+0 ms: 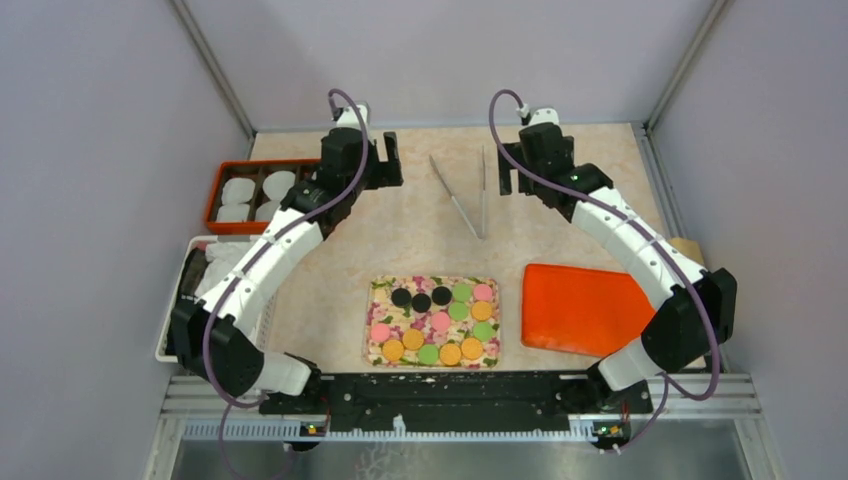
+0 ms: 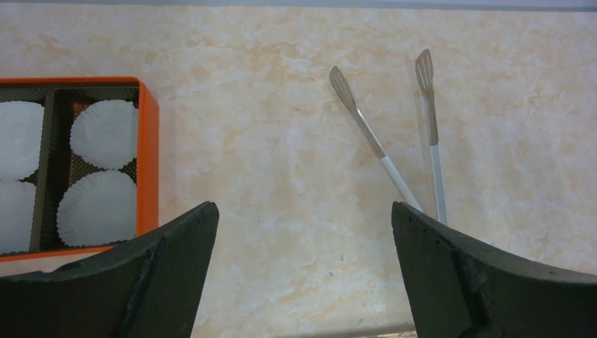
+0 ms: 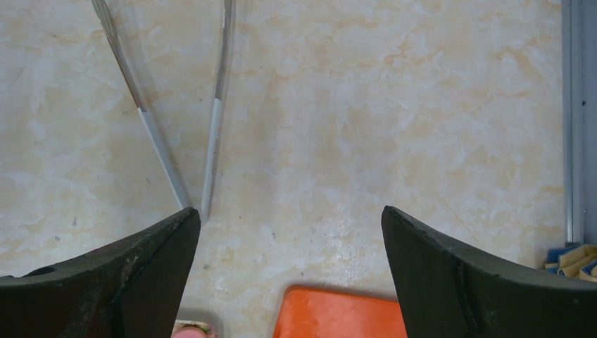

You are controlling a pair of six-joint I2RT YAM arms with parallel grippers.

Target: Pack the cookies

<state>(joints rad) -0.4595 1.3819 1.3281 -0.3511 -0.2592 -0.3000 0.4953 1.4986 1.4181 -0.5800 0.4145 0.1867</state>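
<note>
Several cookies (image 1: 435,322) in black, pink, green and orange lie in rows on a flowered tray (image 1: 378,290) at the front middle. An orange box (image 1: 217,186) with white paper cups (image 1: 278,184) stands at the back left; it also shows in the left wrist view (image 2: 147,155). Metal tongs (image 1: 463,207) lie at the back middle, and in both wrist views (image 2: 384,149) (image 3: 212,134). My left gripper (image 1: 385,162) is open and empty, left of the tongs. My right gripper (image 1: 512,172) is open and empty, just right of the tongs.
An orange lid (image 1: 582,307) lies at the front right; its edge shows in the right wrist view (image 3: 338,313). A white basket (image 1: 178,285) with dark and white items sits at the left edge. Grey walls close in the table on three sides.
</note>
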